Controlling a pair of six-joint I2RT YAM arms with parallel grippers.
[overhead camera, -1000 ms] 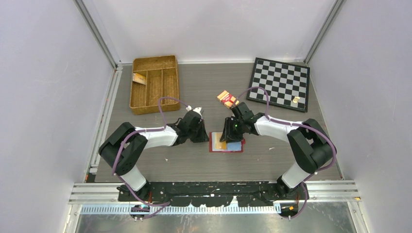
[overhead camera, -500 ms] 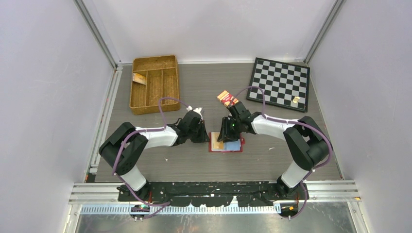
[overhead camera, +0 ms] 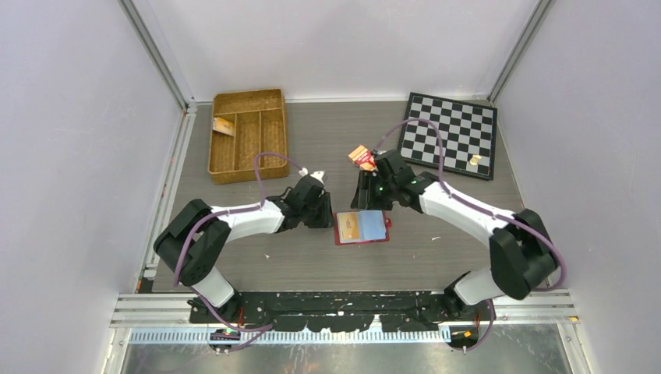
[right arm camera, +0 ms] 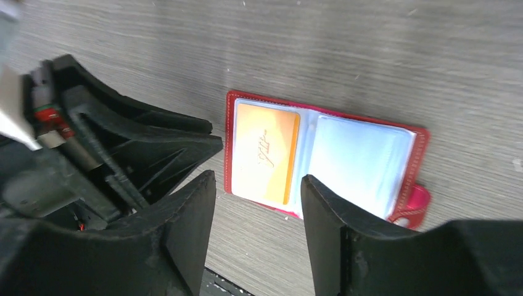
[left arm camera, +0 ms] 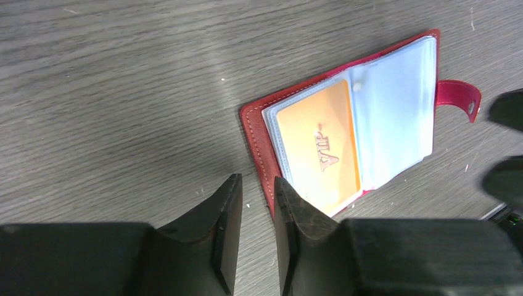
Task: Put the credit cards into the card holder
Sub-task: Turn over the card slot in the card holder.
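Right gripper (right arm camera: 256, 185) is pulled back off the open card holder (overhead camera: 362, 227) on the counter (overhead camera: 436, 249), spread and empty; left gripper (left arm camera: 256, 182), barely parted, is best lifted straight, leaving the sleeved credit card (left arm camera: 317, 148) undisturbed.

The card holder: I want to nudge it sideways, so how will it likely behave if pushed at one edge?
The card holder lies open and flat, so it would probably slide rather than tip. Its clear sleeves look thin and floppy; a push there may buckle them. The snap tab sticks out and would likely just bend.
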